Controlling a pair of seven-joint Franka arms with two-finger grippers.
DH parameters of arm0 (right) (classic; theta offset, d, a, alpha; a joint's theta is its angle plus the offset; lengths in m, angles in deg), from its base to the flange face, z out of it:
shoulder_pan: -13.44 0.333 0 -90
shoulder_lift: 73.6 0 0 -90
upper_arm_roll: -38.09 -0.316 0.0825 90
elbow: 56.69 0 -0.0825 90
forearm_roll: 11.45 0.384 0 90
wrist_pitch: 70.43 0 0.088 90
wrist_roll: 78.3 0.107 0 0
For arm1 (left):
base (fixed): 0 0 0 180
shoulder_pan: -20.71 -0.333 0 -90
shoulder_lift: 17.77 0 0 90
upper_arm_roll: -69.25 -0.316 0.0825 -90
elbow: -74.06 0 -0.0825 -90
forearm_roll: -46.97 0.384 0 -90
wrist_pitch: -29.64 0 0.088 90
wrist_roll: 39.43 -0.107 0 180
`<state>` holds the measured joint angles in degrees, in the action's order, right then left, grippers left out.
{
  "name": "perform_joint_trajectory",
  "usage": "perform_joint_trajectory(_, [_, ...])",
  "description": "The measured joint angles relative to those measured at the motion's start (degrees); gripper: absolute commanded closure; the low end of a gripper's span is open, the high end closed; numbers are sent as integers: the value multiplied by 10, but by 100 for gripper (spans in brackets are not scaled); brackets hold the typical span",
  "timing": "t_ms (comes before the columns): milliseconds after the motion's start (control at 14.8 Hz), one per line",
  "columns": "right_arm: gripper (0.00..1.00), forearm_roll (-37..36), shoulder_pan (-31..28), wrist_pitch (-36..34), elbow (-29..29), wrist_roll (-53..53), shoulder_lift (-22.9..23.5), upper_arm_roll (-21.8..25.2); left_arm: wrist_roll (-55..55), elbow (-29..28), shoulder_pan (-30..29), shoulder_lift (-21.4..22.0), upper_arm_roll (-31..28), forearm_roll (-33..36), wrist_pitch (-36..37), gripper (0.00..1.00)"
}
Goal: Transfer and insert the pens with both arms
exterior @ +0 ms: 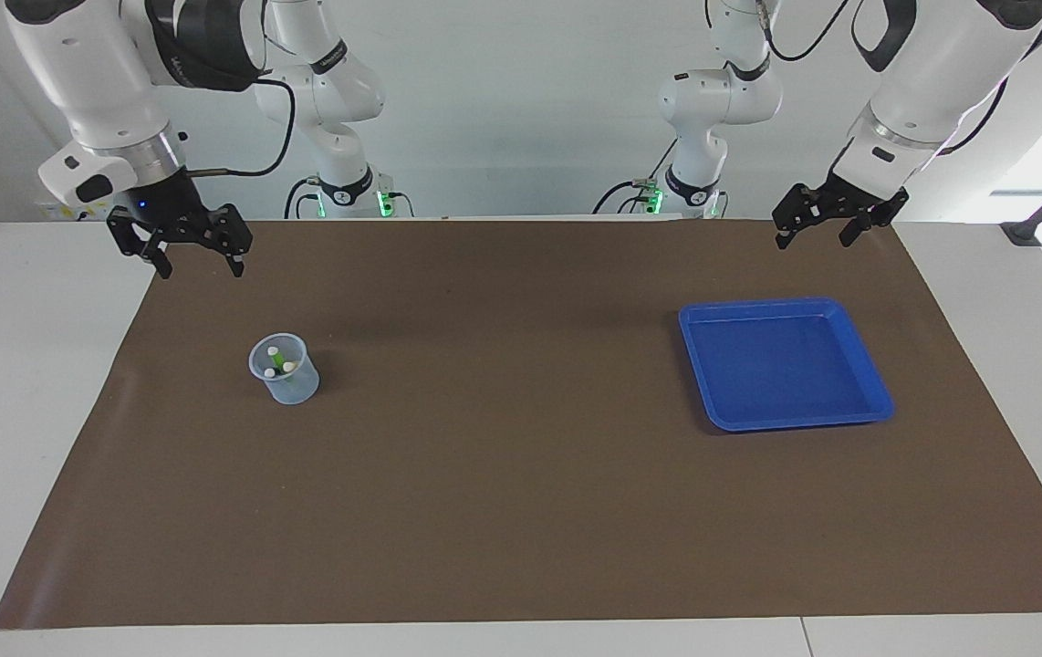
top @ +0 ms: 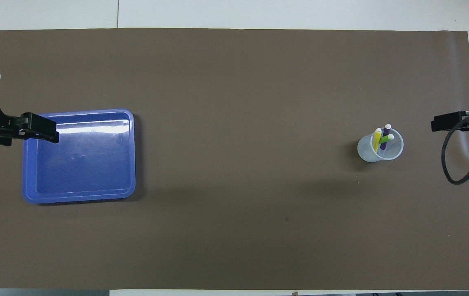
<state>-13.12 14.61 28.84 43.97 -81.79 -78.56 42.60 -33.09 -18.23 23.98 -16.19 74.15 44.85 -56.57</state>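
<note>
A brown mat [exterior: 521, 474] covers most of the white table [exterior: 19, 383], reaching nearly to its edges.

The right arm [exterior: 92, 82] hangs near the middle of the mat's short edge at its own end, and the right gripper [exterior: 197, 265] is raised there with its fingers spread apart and nothing between them. The left arm [exterior: 932, 73] waits the same way near the middle of the mat's short edge at its own end; the left gripper [exterior: 817, 239] also shows parted, empty fingers.

A blue tray [exterior: 868, 365] lies flat on the mat toward the left arm's end, with only its bare floor showing.

A small clear cup [top: 368, 152] stands upright on the mat toward the right arm's end. All three pens are in it, leaning with pale tips up: the yellow pen [top: 377, 139], the purple pen [top: 385, 135] and the green pen [top: 385, 139], crossing one another inside the rim.
</note>
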Motion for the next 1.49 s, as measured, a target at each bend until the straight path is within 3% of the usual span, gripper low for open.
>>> perform_joint_trajectory(407, [0,0,7,-66,-56,49,18,-4,-2,0,9,-11,-1,0,0,0])
perform_joint_trajectory(1492, [0,0,14,-69,-48,101,28,-21,-4,2,8,-10,-9,0,0,0])
